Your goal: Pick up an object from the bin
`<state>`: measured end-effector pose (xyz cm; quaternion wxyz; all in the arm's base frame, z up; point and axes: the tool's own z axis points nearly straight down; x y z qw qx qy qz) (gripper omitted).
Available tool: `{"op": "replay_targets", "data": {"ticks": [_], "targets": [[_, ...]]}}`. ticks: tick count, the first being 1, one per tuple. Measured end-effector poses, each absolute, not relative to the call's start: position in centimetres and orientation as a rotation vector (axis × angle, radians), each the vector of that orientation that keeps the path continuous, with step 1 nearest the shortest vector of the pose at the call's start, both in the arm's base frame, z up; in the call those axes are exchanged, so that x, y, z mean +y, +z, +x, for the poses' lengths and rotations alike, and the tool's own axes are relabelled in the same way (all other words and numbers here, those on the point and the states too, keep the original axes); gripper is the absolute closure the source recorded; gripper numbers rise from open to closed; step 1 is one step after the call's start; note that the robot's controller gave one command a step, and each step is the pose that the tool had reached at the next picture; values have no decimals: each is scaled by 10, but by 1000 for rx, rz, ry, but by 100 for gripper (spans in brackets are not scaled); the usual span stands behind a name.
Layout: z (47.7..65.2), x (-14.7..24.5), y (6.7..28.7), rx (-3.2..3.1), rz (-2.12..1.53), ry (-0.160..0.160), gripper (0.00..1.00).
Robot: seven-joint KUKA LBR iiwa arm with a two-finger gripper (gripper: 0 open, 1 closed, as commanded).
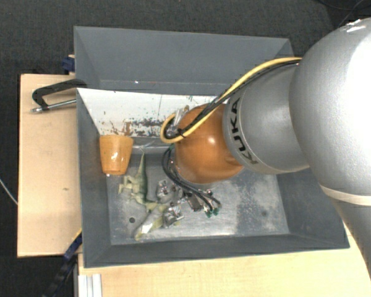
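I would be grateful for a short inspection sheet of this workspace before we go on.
Surface: grey bin, floor scuffed, brown specks on the white back panel.
Job's things: orange cup by the left wall; pale green pieces heaped at front left.
Clutter: nothing seen.
Grippers: gripper low over the floor at mid-front, right beside the green pieces; open or shut cannot be told.
Cables: yellow cable runs from the arm and loops at the orange wrist cover; black cables hang under the cover.
Surroundings: dark ground around the bin.
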<state>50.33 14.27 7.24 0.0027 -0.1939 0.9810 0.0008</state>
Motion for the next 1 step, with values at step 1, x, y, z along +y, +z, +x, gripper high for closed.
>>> {"op": "replay_targets", "data": {"ticks": [1], "targets": [[495,155,201,2945,-1057,2,100]]}}
